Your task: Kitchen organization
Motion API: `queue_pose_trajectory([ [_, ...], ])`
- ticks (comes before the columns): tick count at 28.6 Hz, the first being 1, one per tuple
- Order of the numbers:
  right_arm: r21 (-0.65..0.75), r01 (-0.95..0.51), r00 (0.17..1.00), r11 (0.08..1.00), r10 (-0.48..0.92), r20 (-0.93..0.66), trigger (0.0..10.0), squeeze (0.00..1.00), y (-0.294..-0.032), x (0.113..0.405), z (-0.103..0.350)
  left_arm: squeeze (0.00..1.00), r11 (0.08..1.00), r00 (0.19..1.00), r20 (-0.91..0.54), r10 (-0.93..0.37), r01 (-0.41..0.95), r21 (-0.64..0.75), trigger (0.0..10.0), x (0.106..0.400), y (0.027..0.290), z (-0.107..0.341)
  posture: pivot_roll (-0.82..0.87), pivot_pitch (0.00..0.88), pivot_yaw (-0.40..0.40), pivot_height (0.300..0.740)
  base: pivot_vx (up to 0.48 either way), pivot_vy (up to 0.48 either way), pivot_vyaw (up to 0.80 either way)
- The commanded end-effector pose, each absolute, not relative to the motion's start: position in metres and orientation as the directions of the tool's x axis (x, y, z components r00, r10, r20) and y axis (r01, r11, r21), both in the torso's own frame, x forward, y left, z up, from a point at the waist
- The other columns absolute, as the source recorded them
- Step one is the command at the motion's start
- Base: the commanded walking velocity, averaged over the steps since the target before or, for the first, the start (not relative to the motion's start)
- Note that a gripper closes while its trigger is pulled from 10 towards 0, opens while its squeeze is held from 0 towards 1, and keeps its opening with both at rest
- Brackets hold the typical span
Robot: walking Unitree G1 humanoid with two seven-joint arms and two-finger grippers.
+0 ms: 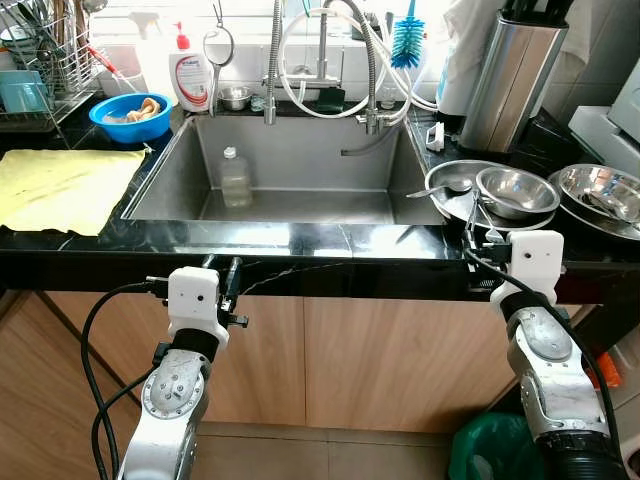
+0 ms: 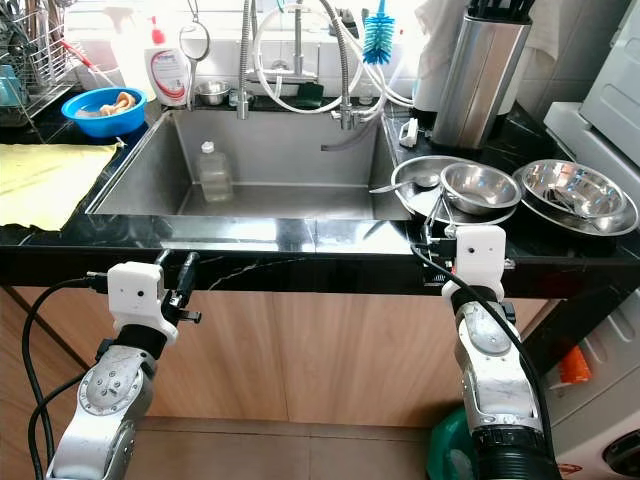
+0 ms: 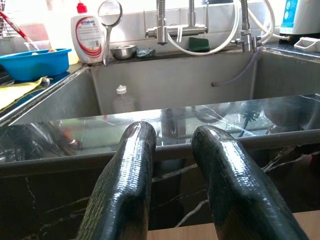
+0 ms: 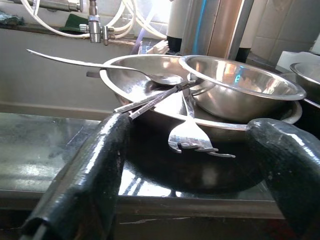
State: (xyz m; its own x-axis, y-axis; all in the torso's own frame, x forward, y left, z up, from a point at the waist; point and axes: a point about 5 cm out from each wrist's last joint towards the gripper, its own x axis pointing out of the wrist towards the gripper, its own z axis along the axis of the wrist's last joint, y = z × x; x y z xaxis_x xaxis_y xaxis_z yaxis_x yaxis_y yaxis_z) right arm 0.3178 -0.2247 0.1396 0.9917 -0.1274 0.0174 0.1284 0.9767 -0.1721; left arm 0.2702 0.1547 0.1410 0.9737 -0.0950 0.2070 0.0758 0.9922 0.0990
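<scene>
Black counter edge [image 1: 300, 262] just ahead of both hands, right hand [image 4: 200, 165] spread.

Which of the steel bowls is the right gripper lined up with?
Start at the sink and go right onto the black counter. The small steel bowl sits inside a wider steel dish, ahead of the right gripper; a spoon and fork lie beside it.
</scene>
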Motion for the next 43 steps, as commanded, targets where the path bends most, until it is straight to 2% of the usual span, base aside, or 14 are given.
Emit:
queue_pose_trajectory([
  [1,-0.166,0.132,0.991,0.977,-0.129,0.032,0.0,0.0,-0.224,0.32,0.144,0.0,0.989,0.973,0.206,-0.103,0.08,0.121,10.0,0.272,0.154,0.143,-0.08,0.0,0.003,0.74,0.0,0.0,0.0],
  [41,-0.113,0.127,0.985,0.986,-0.111,0.131,0.0,0.0,-0.217,0.329,0.164,0.0,0.989,0.975,0.203,-0.091,0.064,0.134,10.0,0.271,0.158,0.143,-0.07,0.0,-0.003,0.74,0.0,0.0,0.0],
  [42,-0.105,0.125,0.984,0.987,-0.11,0.142,1.3,0.0,-0.216,0.329,0.166,0.0,0.989,0.975,0.203,-0.091,0.064,0.135,10.0,0.271,0.158,0.143,-0.07,0.0,-0.002,0.74,0.0,0.0,0.0],
  [43,-0.107,0.123,0.984,0.987,-0.107,0.145,10.0,0.0,-0.216,0.33,0.168,0.0,0.989,0.975,0.202,-0.091,0.064,0.135,10.0,0.271,0.158,0.143,-0.07,0.0,-0.002,0.74,0.0,0.0,0.0],
])
